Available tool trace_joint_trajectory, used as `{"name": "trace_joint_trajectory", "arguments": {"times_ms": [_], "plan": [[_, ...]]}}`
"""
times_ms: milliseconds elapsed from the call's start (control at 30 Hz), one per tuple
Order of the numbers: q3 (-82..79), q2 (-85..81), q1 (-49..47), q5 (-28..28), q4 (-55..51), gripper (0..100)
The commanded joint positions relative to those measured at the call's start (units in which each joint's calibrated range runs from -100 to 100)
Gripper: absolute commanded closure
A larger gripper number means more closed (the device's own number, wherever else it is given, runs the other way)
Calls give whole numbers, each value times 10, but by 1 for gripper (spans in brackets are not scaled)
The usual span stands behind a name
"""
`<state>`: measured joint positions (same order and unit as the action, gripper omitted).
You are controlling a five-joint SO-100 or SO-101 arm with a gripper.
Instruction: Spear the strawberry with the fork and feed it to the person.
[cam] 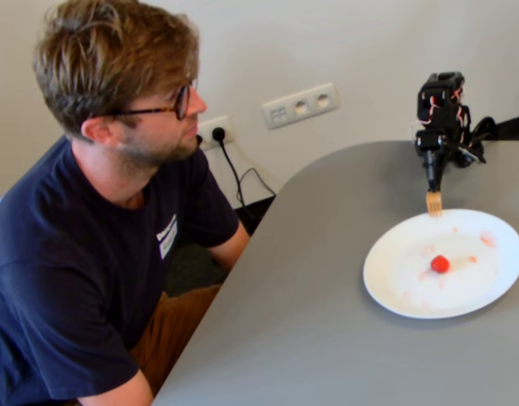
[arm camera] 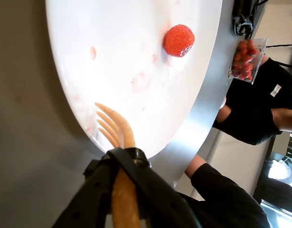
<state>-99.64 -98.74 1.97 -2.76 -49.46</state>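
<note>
Strawberry [cam: 440, 264]: single bright-red piece, lying near the middle of the white plate [cam: 496, 292] on the grey worktop [cam: 310, 321], amid faint pink juice smears.

Fork [cam: 434, 202]: tan, wood-coloured, shaft pinched by the black gripper [arm camera: 118, 161], tines pointing down over the plate's far rim in the fixed view.

Relation: in the fixed view the fruit sits below the tines, toward the camera, apart from them with bare plate between. In the wrist view the fork [arm camera: 115, 128] points up the frame and the strawberry [arm camera: 179, 40] lies ahead and to the right of the tine line.

Person [cam: 116, 211]: seated at the left, facing the plate.

Judgement: the fork needs to travel inward across the plate before spearing.
</note>
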Motion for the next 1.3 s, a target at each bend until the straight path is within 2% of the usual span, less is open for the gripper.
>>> {"name": "trace_joint_trajectory", "arguments": {"times_ms": [0, 167, 433, 500, 567, 600, 700, 900, 1100, 1267], "plan": [[0, -3, 5, 1, 0, 99], [5, -3, 6, 1, -6, 99], [331, 55, 0, 0, -7, 99], [542, 247, 1, 1, -5, 99], [669, 376, 3, 0, -10, 99], [820, 535, 2, -1, -48, 99], [968, 751, 0, -4, -70, 99], [1005, 862, -14, -6, -26, 99], [999, 938, -64, -32, 56, 99], [996, 973, -50, -38, 53, 99]]}}
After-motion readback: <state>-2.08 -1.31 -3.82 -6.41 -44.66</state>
